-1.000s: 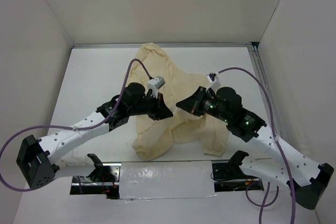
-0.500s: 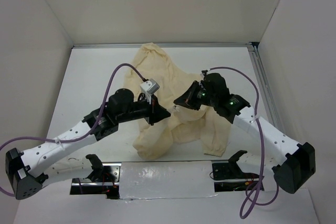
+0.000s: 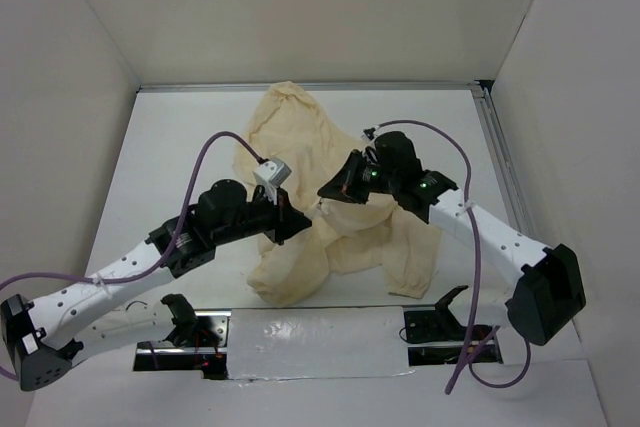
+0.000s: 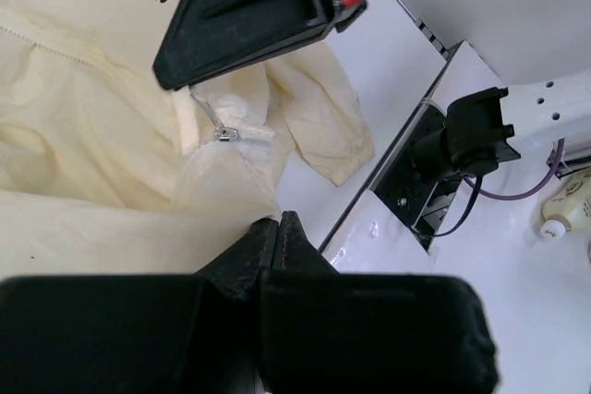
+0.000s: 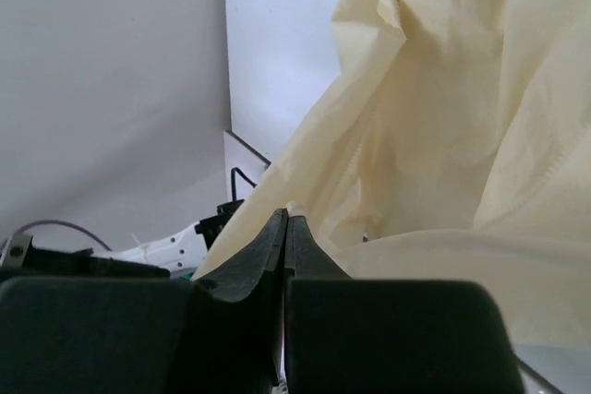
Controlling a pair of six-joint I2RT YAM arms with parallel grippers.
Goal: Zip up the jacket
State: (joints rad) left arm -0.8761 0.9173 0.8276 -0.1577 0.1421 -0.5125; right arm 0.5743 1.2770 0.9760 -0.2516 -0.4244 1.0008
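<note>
The cream jacket [image 3: 300, 132] lies crumpled in the middle of the white table. My left gripper [image 3: 299, 228] is shut on a fold at its lower front; in the left wrist view [image 4: 278, 220] the jaws are pressed together with fabric [image 4: 92, 126] at their tip. My right gripper [image 3: 323, 190] is shut on the jacket's edge just beyond; its wrist view [image 5: 285, 214] shows closed jaws with a nub of cream cloth [image 5: 443, 136] between them. In the left wrist view the right gripper [image 4: 173, 80] sits beside the silver zipper pull [image 4: 223, 132].
White walls enclose the table on three sides. A metal rail [image 3: 500, 162] runs along the right side. A taped plate with black arm mounts [image 3: 310, 339] lines the near edge. A small bottle [image 4: 564, 213] lies off to the right in the left wrist view.
Both grippers have shifted left while staying shut on the jacket. The left one came slightly nearer, the right one moved left and farther. The jacket's lower front has bunched and shifted left with them.
</note>
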